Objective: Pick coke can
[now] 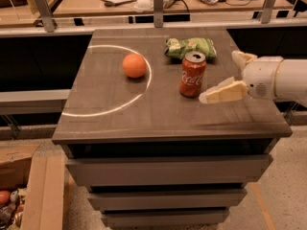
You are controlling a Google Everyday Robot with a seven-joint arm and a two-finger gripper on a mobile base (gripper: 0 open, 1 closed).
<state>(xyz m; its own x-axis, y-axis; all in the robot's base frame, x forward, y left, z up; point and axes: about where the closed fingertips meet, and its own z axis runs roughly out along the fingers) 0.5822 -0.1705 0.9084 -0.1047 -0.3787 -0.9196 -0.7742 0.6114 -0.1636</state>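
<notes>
Approach | tool (219, 77) wide open, empty, 3 o'clock of can (193, 74), above worktop (120, 102) | next: straddle can, close

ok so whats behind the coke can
A green snack bag lies on the table just behind the coke can; the can's top covers a bit of the bag's near edge. The hand sits open to the can's right.

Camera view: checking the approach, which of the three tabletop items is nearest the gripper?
The red cylindrical coke can, upright beside the open gripper; the round orange ball and green snack bag lie farther away.
</notes>
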